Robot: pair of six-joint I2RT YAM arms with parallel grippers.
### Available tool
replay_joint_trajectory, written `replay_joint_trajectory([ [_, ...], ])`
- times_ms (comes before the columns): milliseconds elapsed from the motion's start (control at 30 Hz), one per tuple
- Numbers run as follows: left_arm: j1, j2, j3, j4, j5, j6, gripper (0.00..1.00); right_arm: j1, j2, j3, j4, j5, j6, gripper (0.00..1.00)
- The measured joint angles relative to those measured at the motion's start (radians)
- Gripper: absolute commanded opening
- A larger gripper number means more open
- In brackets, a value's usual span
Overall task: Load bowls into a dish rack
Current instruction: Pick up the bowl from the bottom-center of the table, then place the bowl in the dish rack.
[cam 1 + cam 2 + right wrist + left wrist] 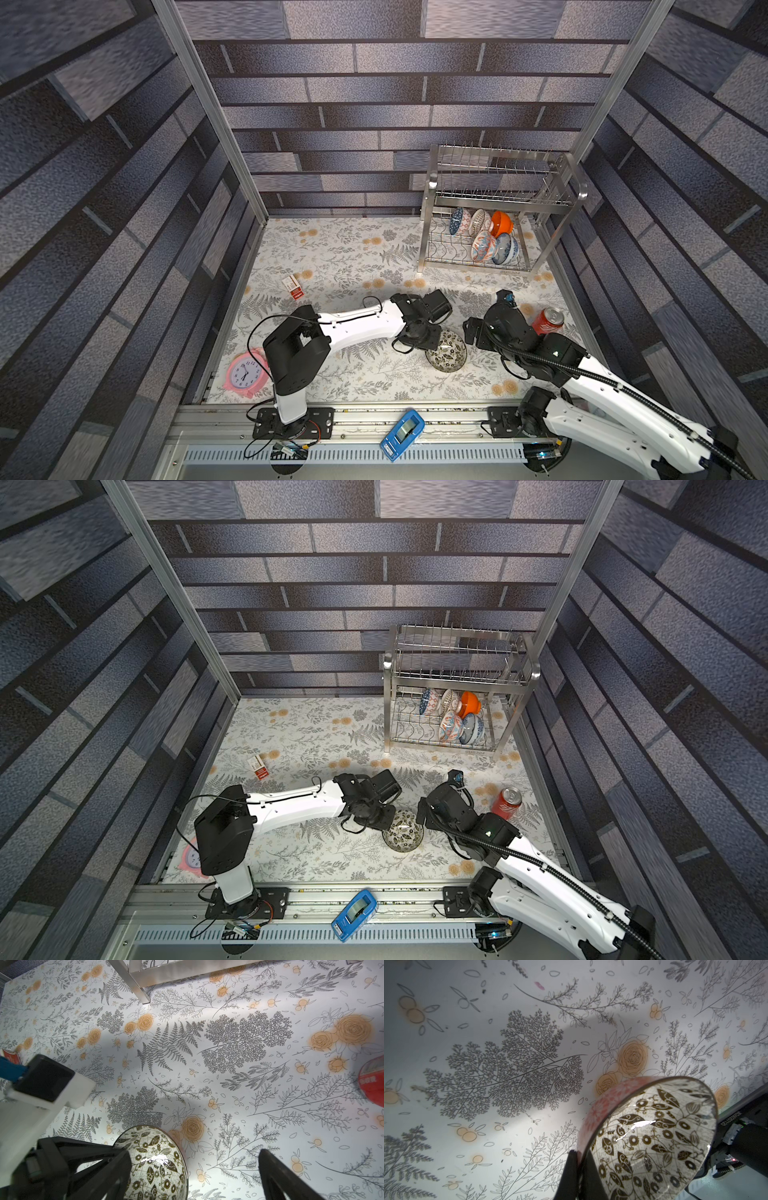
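Floral-print bench [332,257], edges cut off by the frame rails. Dish rack [427,224] stands at the far right corner; top tier bare prongs. In the right wrist view only a foot and a base bar of it show [143,995].

Left claw [579,1154] is clenched on the rim of the black-and-white floral bowl [654,1136], one finger inside, one on the pinkish outer wall. In both top views the wrist hides the claw itself. The bowl [448,353] sits tilted between the two arms; can't tell if its foot touches the bench.

Right claw [194,1152] is released, jaws spread wide, holding nothing, just beside the bowl.

Five bowls stand on edge in the rack's lower tier. Back row: blue triangle bowl [457,220], white lattice bowl [478,221], orange bowl [500,223]. Front row: red-and-blue medallion bowl [482,246], blue-white floral bowl [505,248]. Wires cross them and the patterns are small.

Pink clock [245,372] is half hidden by the left arm. Blue tape dispenser [402,434] lies on the front rail. Red can [549,321] is partly behind the right arm. Small red-white box [293,286], print unreadable.
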Motion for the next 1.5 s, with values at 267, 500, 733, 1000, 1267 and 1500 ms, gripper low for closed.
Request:
replay_joint_trajectory([
  [267,0.034,-0.106,-0.088,0.051,-0.001,-0.055,0.0,0.0,0.055,0.0,0.032,-0.034,-0.012,0.96],
  [500,0.052,-0.179,-0.165,0.087,-0.016,-0.105,0.0,0.0,0.126,0.031,0.057,-0.072,-0.042,0.96],
  [733,0.084,-0.267,-0.234,0.109,-0.044,-0.161,0.0,0.0,0.214,0.085,0.127,-0.143,-0.09,0.94],
  [1000,0.133,-0.385,-0.335,0.125,-0.079,-0.22,0.0,-0.006,0.34,0.142,0.203,-0.256,-0.117,0.91],
  [1267,0.171,-0.452,-0.408,0.124,-0.092,-0.255,0.0,-0.01,0.474,0.218,0.248,-0.371,-0.14,0.87],
  [1500,0.193,-0.499,-0.447,0.124,-0.107,-0.278,0.0,-0.01,0.583,0.278,0.249,-0.439,-0.17,0.83],
])
